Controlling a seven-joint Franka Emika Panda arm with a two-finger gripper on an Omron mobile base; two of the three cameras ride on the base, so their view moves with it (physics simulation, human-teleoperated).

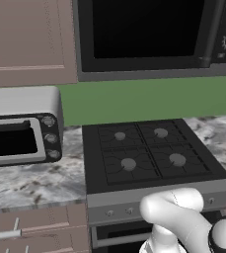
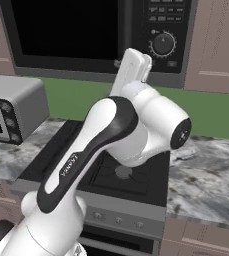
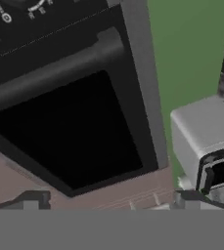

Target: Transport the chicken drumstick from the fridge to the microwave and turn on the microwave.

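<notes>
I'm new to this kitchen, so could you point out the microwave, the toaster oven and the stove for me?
microwave (image 1: 144, 29), left base view, on its black glass door.
toaster oven (image 1: 20, 101), left base view, on its silver top.
stove (image 1: 149, 150), left base view, between its four burners.

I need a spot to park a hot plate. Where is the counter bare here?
Bare marble counter lies in front of the toaster oven, left of the stove. Another bare stretch lies right of the stove. The burners are free too. The arm crowds the stove's front.
</notes>
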